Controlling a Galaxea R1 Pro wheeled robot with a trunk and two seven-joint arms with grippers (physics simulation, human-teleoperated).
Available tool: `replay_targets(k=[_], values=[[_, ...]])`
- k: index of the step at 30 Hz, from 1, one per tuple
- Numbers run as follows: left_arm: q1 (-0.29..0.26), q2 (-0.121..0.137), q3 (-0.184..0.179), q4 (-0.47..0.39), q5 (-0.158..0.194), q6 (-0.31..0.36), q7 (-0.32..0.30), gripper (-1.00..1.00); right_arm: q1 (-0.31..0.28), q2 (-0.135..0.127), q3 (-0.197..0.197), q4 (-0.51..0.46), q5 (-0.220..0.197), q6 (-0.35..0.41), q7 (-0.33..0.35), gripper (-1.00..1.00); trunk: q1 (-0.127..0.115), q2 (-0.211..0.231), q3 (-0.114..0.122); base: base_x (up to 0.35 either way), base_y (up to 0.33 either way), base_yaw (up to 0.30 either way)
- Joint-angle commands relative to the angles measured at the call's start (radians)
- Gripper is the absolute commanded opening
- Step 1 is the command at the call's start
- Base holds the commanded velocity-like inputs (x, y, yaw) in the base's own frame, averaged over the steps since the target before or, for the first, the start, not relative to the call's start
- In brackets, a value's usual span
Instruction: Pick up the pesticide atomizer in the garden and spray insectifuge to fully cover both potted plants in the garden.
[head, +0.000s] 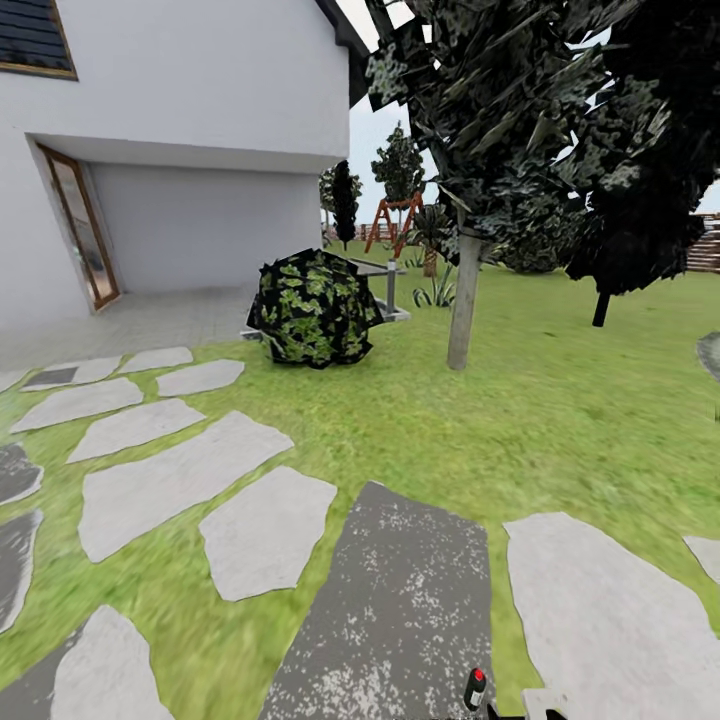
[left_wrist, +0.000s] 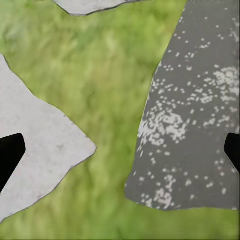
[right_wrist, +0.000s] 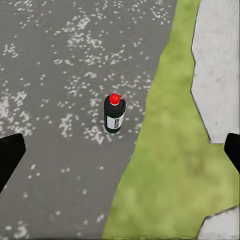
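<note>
The pesticide atomizer, a small dark green bottle with a white label and red top, stands upright on a dark grey stepping stone close to its grass edge. My right gripper is open above it, its dark fingertips spread wide to either side and not touching it. In the head view the atomizer shows at the bottom edge. My left gripper is open over grass, with nothing between its fingers. The potted plants are out of view.
Pale and dark stepping stones cross the lawn in front of me. Further off are a leafy bush, a thin tree trunk, dark trees to the right, and the white house to the left.
</note>
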Motion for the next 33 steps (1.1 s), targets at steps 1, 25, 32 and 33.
replay_targets(k=[1, 25, 32, 33], values=[[0.000, 0.000, 0.000, 0.000, 0.001, -0.003, 0.000, 1.00, -0.001, 0.000, 0.000, 0.001, 0.001, -0.003, 0.001, 1.00, 0.000, 0.000, -0.001, 0.000, 0.201, -0.274], [0.000, 0.000, 0.000, 0.002, 0.001, -0.003, 0.000, 1.00, -0.001, 0.000, 0.000, 0.001, 0.001, -0.003, 0.001, 1.00, 0.000, 0.000, -0.001, 0.000, 0.147, -0.274], [0.000, 0.000, 0.000, 0.002, 0.001, -0.003, 0.000, 1.00, -0.001, 0.000, 0.000, 0.001, 0.001, -0.003, 0.001, 1.00, 0.000, 0.000, -0.001, 0.000, 0.000, -0.274], [0.000, 0.000, 0.000, 0.002, 0.001, -0.003, 0.000, 1.00, -0.001, 0.000, 0.000, 0.001, 0.001, -0.003, 0.001, 1.00, 0.000, 0.000, -0.001, 0.000, 0.000, -0.274]])
